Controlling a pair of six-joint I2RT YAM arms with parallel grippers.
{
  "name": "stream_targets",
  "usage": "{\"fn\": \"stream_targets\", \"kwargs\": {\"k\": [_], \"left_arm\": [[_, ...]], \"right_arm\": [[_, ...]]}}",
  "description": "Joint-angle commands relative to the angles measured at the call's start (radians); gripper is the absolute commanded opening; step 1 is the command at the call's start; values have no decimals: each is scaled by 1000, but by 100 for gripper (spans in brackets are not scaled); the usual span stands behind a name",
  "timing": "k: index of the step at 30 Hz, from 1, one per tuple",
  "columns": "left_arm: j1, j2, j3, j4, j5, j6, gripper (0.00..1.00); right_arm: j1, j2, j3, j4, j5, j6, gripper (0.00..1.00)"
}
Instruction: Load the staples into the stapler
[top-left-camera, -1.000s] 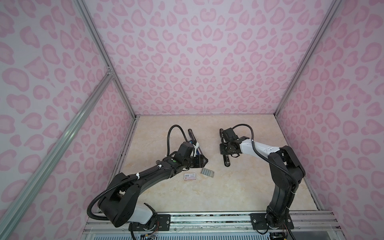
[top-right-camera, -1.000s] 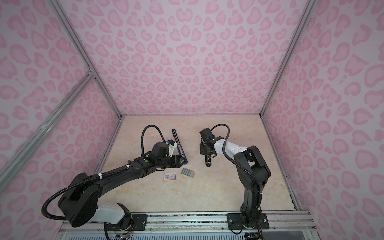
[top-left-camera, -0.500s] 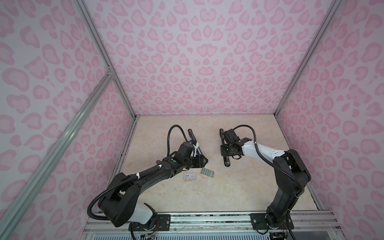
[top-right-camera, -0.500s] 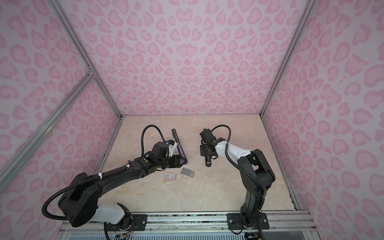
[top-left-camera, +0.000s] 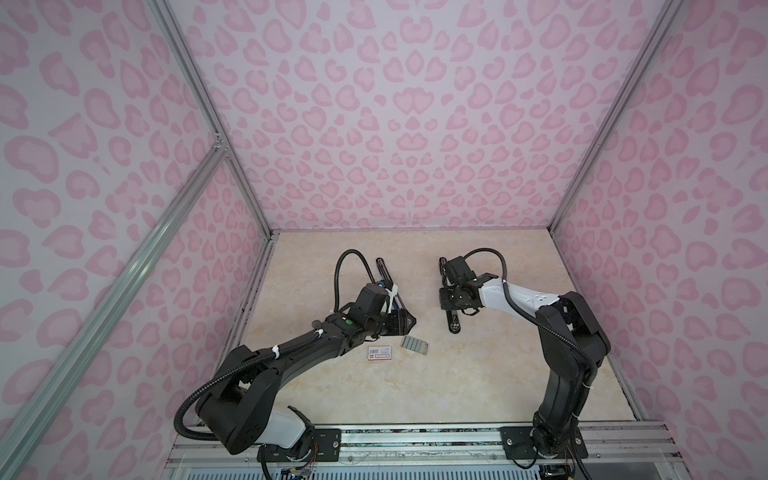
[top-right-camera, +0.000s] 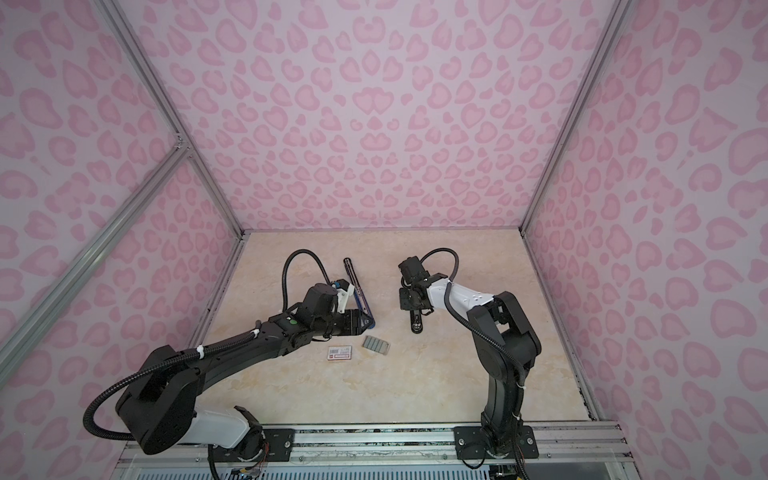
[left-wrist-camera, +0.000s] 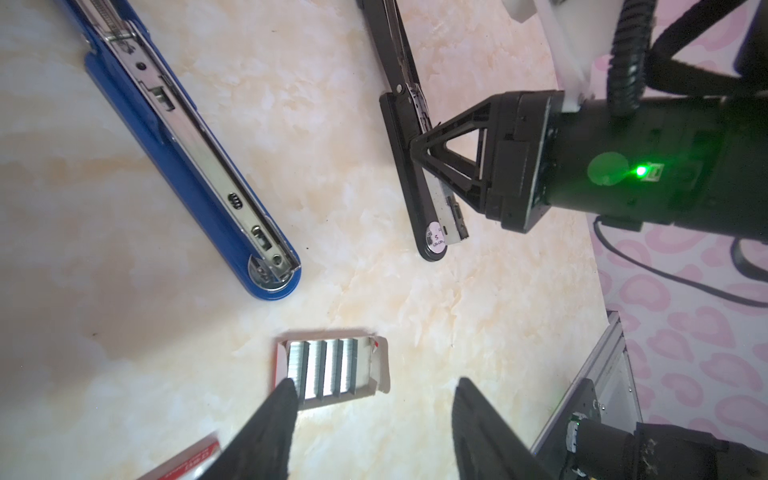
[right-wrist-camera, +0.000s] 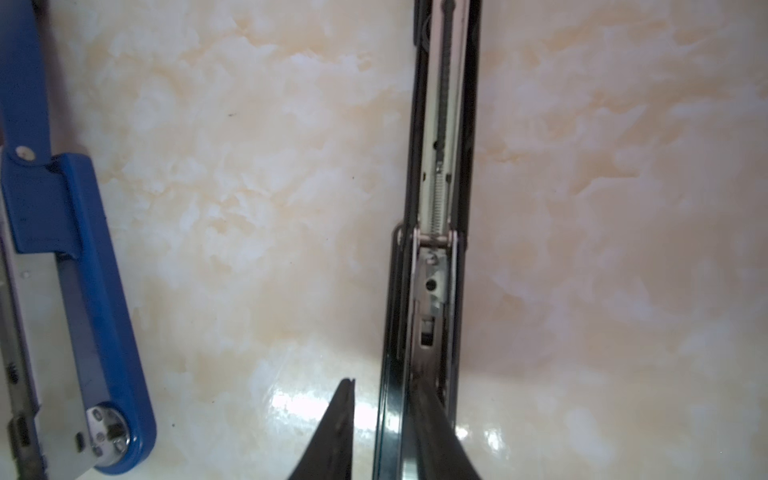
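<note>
Silvery staples (left-wrist-camera: 328, 368) lie in rows in a small open tray (top-left-camera: 414, 345) on the floor, seen in both top views (top-right-camera: 376, 345). My left gripper (left-wrist-camera: 374, 388) hovers open just above them, with one fingertip (left-wrist-camera: 286, 392) over the tray's corner and nothing held. Two staplers lie opened flat: a blue stapler (left-wrist-camera: 199, 166) beside my left gripper (top-left-camera: 411, 321), and a black stapler (right-wrist-camera: 440, 166) under my right gripper (top-left-camera: 454, 305). That right gripper (right-wrist-camera: 385, 384) is narrowly open. Its jaws stand either side of the black stapler's side rail, one finger over the metal channel, with floor showing beside the other.
A white-and-red barcoded box sleeve (top-left-camera: 379, 353) lies left of the staple tray. Pink patterned walls close in the marble floor (top-left-camera: 478, 374) on three sides. A metal rail (top-left-camera: 415, 440) with both arm bases runs along the front.
The right arm's elbow has swung slightly outward and back again while its gripper stays at the black stapler. The left arm has not moved.
</note>
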Motion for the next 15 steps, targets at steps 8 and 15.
{"fn": "stream_targets", "kwargs": {"k": [8,15], "left_arm": [[-1,10,3,39,4,-1,62],[-1,6,-2,40,-1,-4,62]], "right_arm": [[32,-97,-134,-12,-22,56,27],[44,-165,-178,-18,-11,70,28]]}}
